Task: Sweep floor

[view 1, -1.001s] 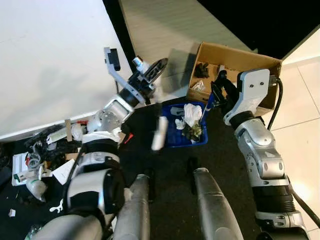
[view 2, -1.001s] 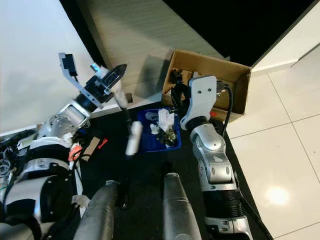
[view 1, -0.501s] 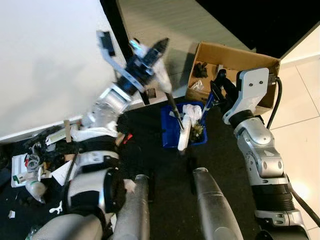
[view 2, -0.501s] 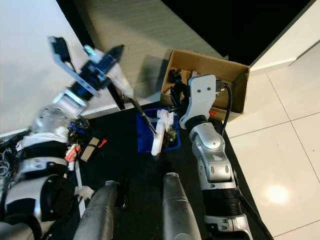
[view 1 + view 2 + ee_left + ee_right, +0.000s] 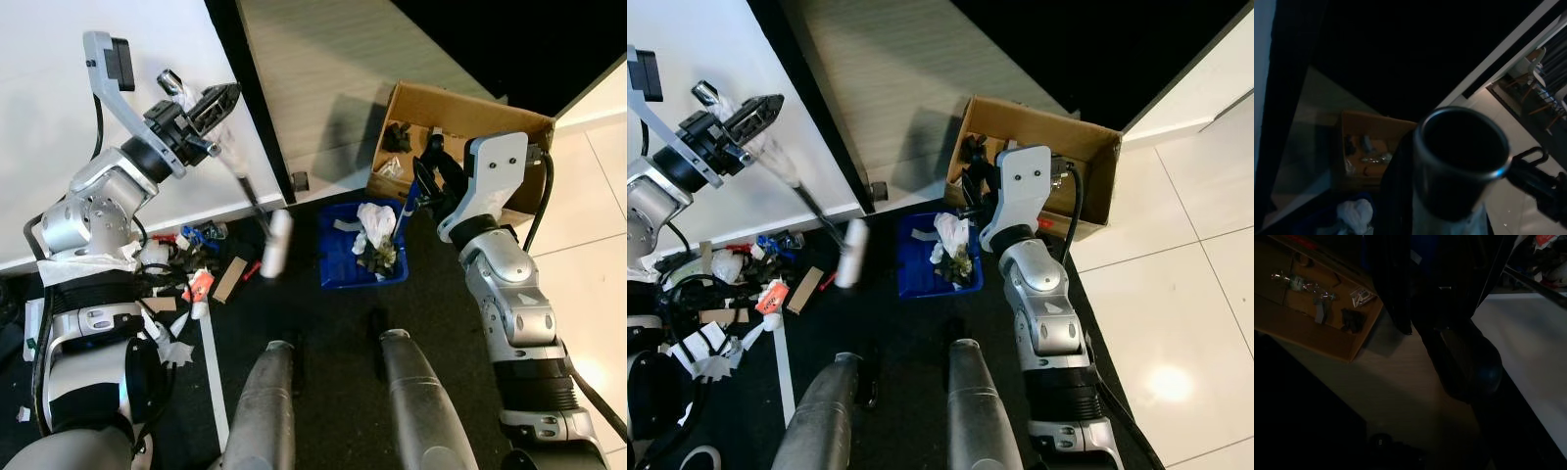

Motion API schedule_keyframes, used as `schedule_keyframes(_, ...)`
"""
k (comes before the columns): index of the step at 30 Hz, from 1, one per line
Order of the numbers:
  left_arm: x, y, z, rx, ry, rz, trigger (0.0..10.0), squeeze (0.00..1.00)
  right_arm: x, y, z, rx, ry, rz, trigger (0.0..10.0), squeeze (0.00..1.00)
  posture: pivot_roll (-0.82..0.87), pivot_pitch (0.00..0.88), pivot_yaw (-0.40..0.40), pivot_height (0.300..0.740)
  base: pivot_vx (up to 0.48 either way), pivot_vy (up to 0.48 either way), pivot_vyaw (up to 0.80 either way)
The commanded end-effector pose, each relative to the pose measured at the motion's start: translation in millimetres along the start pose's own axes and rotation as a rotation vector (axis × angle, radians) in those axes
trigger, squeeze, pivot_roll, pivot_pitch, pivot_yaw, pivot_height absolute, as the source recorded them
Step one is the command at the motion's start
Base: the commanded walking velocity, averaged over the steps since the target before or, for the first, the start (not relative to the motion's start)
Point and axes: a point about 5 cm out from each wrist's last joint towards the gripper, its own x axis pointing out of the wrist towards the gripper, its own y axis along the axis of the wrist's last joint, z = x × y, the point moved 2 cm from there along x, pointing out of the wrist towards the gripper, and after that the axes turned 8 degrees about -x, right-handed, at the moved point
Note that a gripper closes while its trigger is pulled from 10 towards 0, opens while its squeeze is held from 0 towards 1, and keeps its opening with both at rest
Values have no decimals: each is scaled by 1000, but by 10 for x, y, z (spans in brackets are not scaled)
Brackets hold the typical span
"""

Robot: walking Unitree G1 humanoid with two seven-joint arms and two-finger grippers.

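Swung away to the left since half a second ago, the left gripper (image 5: 201,108) now sits raised over the white surface (image 5: 59,127) on the far left, its black fingers clamped round the thin dark handle of the brush (image 5: 275,245). That handle slants down and right to the white brush head, which hangs above the dark floor (image 5: 323,323) just left of the blue dustpan (image 5: 338,264), apart from it, where earlier it lay across the pan. With the arm out of the way, a scatter of litter (image 5: 196,279) shows on the floor at the left: paper scraps, tape strips, a cardboard piece and red bits. The dustpan holds crumpled white paper (image 5: 375,223) and dark debris. The right gripper (image 5: 428,181) is in the same place at the pan's far right corner, closed on its upright blue handle, in front of the open cardboard box (image 5: 460,117) that stands just beyond. In the left wrist view, the round metal tube end (image 5: 1462,156) of the brush handle sits close to the lens, with the box and white paper dim behind it. The right wrist view is too dark to make out the fingers clearly.
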Motion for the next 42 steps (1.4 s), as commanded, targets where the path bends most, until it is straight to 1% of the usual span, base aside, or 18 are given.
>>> schedule_keyframes(1, -10, -217, -2, -29, -24, 46, 10000, 0, -83, -384, -243, 93, 96, -154, 10000, 0, -130, 481, 55, 740, 0, 0, 0)
schedule_keyframes(5, 3, -347, -98, -36, 42, 48, 10000, 0, -96, -383, -233, 90, 94, -155, 10000, 0, -141, 487, 58, 740, 0, 0, 0)
schedule_keyframes(6, 16, -447, -191, -40, 114, 56, 10000, 0, -115, -390, -216, 88, 89, -157, 10000, 0, -148, 488, 59, 740, 0, 0, 0)
schedule_keyframes(8, 47, -528, -262, -68, 183, 98, 10000, 0, -132, -405, -198, 87, 83, -162, 10000, 0, -148, 488, 59, 740, 0, 0, 0)
schedule_keyframes(13, 92, -576, -307, -86, 246, 165, 10000, 0, -135, -409, -198, 87, 81, -163, 10000, 0, -150, 490, 59, 740, 0, 0, 0)
schedule_keyframes(14, 119, -565, -317, -99, 268, 208, 10000, 0, -132, -407, -203, 88, 81, -162, 10000, 0, -158, 492, 60, 740, 0, 0, 0)
schedule_keyframes(16, 257, -490, -306, -229, 302, 350, 10000, 0, -120, -397, -220, 91, 81, -160, 10000, 0, -170, 494, 62, 740, 0, 0, 0)
schedule_keyframes(17, 257, -490, -306, -229, 302, 350, 10000, 0, -120, -397, -220, 91, 81, -160, 10000, 0, -170, 494, 62, 740, 0, 0, 0)
schedule_keyframes(18, 293, -473, -299, -281, 302, 389, 10000, 0, -118, -394, -223, 91, 81, -159, 10000, 0, -170, 494, 62, 740, 0, 0, 0)
schedule_keyframes(21, 430, -460, -254, -520, 249, 518, 10000, 0, -125, -395, -213, 91, 77, -158, 10000, 0, -172, 490, 68, 740, 0, 0, 0)
schedule_keyframes(22, 430, -460, -254, -520, 249, 518, 10000, 0, -125, -395, -213, 91, 77, -158, 10000, 0, -172, 490, 68, 740, 0, 0, 0)
schedule_keyframes(24, 530, -492, -148, -596, 173, 534, 10000, 0, -133, -397, -203, 91, 72, -157, 10000, 0, -174, 488, 70, 740, 0, 0, 0)
schedule_keyframes(28, 600, -522, -60, -614, 124, 525, 10000, 0, -132, -398, -196, 91, 69, -157, 10000, 0, -172, 486, 73, 740, 0, 0, 0)
schedule_keyframes(31, 665, -503, -16, -649, 98, 557, 10000, 0, -123, -394, -194, 92, 67, -155, 10000, 0, -172, 484, 71, 740, 0, 0, 0)
schedule_keyframes(37, 737, -346, 39, -693, 25, 618, 10000, 0, -103, -382, -205, 94, 69, -150, 10000, 0, -166, 476, 71, 740, 0, 0, 0)
schedule_keyframes(39, 722, -268, 55, -679, -15, 623, 10000, 0, -99, -388, -202, 94, 69, -150, 10000, 0, -163, 471, 74, 740, 0, 0, 0)
schedule_keyframes(41, 668, -126, 73, -603, -57, 608, 10000, 0, -92, -380, -190, 92, 67, -147, 10000, 0, -161, 465, 77, 740, 0, 0, 0)
schedule_keyframes(42, 668, -126, 73, -603, -57, 608, 10000, 0, -92, -380, -190, 92, 67, -147, 10000, 0, -161, 465, 77, 740, 0, 0, 0)
